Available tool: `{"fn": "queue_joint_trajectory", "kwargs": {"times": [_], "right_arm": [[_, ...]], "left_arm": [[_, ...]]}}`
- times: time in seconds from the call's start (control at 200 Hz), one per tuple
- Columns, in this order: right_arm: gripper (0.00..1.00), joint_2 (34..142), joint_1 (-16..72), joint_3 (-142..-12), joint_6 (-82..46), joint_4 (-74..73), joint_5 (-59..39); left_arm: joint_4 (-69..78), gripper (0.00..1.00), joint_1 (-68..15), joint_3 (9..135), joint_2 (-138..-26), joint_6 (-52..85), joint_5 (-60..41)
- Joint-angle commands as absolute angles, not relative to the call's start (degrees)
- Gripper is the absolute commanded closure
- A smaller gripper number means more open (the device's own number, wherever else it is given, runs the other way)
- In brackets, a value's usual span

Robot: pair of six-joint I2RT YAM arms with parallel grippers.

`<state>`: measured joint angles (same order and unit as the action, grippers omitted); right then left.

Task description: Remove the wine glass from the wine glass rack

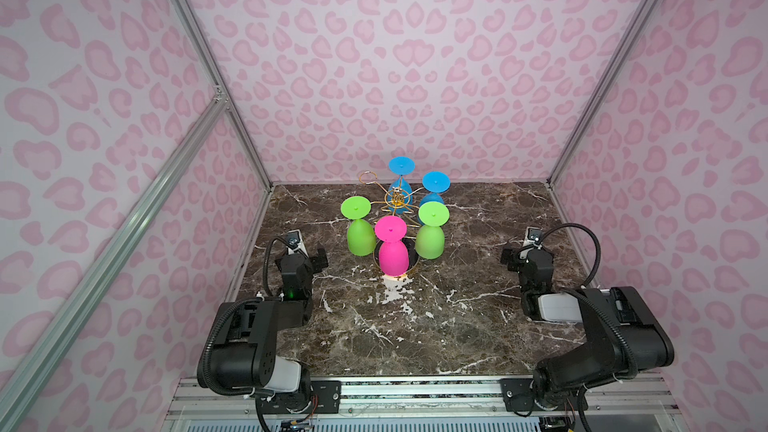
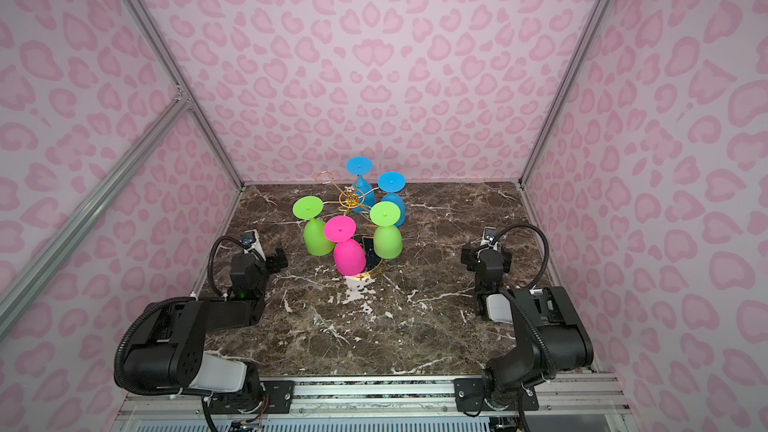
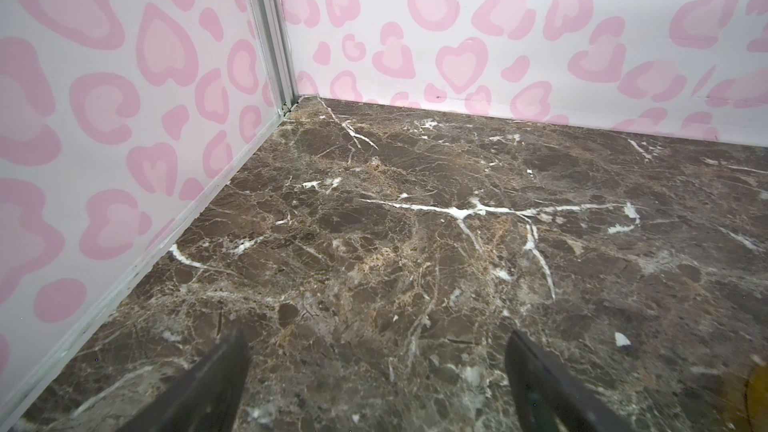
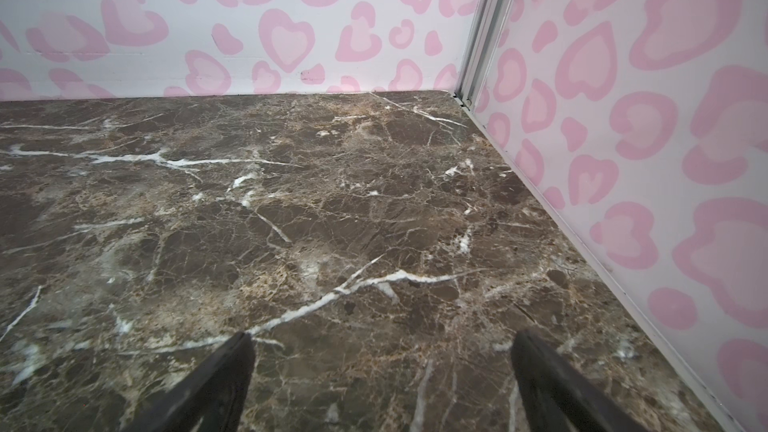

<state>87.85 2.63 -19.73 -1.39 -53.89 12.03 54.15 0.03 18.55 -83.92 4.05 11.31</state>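
Gold wire wine glass rack (image 1: 397,198) stands at the back middle of the marble counter (image 1: 415,326), a pink wine glass (image 1: 391,257) hanging upside down on its nearest arm, while the left tool (image 3: 376,332) and right tool (image 4: 382,333) both gape wide, empty, well apart from it.

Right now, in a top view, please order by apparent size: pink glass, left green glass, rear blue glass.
1. pink glass and left green glass: nearly alike, not ranked.
2. rear blue glass: smallest, but farthest away, so real sizes may match.
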Motion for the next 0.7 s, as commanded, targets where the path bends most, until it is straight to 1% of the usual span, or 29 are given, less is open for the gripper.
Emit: {"fn": "queue_joint_trajectory", "kwargs": {"times": [0.0, 0.17, 0.255, 0.285, 0.365, 0.415, 0.435, 0.47, 0.51, 0.55, 0.58, 0.645, 0.695], "right_arm": [[0.02, 88.0, 2.7, -19.8, -1.8, -54.7, 13.0], [0.02, 87.6, 3.1, -18.7, -1.6, -56.3, 14.3], [0.02, 85.6, 4.1, -15.1, -0.9, -63.2, 16.7], [0.01, 84.2, 4.7, -14.7, -0.4, -63.6, 18.7], [0.02, 76.3, 6.6, -18.9, -0.7, -50.3, 24.9], [0.01, 69.9, 6.7, -23.5, -6.7, -37.8, 26.2], [0.02, 67.3, 6.1, -25.6, -9.6, -32.5, 24.4], [0.02, 63.4, 4.2, -28.9, -14.7, -24.9, 18.5], [0.01, 60.0, 1.2, -31.6, -21.4, -20.1, 10.7], [0.01, 57.4, -1.2, -33.4, -29.3, -16.8, 6.0], [0.01, 55.8, -2.8, -33.9, -32.7, -16.1, 2.1], [0.02, 53.1, -6.3, -33.8, -34.7, -18.8, -10.7], [0.02, 51.2, -7.8, -33.6, -37.8, -20.6, -16.5]], "left_arm": [[55.5, 0.03, 0.0, 18.8, -83.8, 4.1, 10.9], [55.8, 0.01, -0.1, 18.5, -83.6, 4.0, 11.2], [53.7, 0.01, -0.8, 18.6, -81.0, 4.9, 15.3], [52.0, 0.01, -1.0, 18.7, -79.1, 5.4, 17.1], [45.4, 0.02, -1.2, 19.6, -73.3, 7.9, 23.7], [40.1, 0.03, -1.1, 21.1, -69.4, 10.6, 27.6], [37.6, 0.03, -1.1, 22.0, -67.6, 11.9, 28.8], [32.7, 0.03, -0.8, 23.8, -64.7, 13.8, 29.1], [27.3, 0.03, -0.5, 26.1, -61.6, 14.5, 28.0], [23.7, 0.03, -0.4, 28.3, -58.9, 14.8, 26.9], [22.3, 0.03, -0.3, 29.3, -57.3, 15.1, 26.0], [20.0, 0.03, 0.0, 30.5, -53.2, 16.2, 23.7], [19.2, 0.03, 0.1, 31.0, -50.2, 17.3, 21.8]]}}
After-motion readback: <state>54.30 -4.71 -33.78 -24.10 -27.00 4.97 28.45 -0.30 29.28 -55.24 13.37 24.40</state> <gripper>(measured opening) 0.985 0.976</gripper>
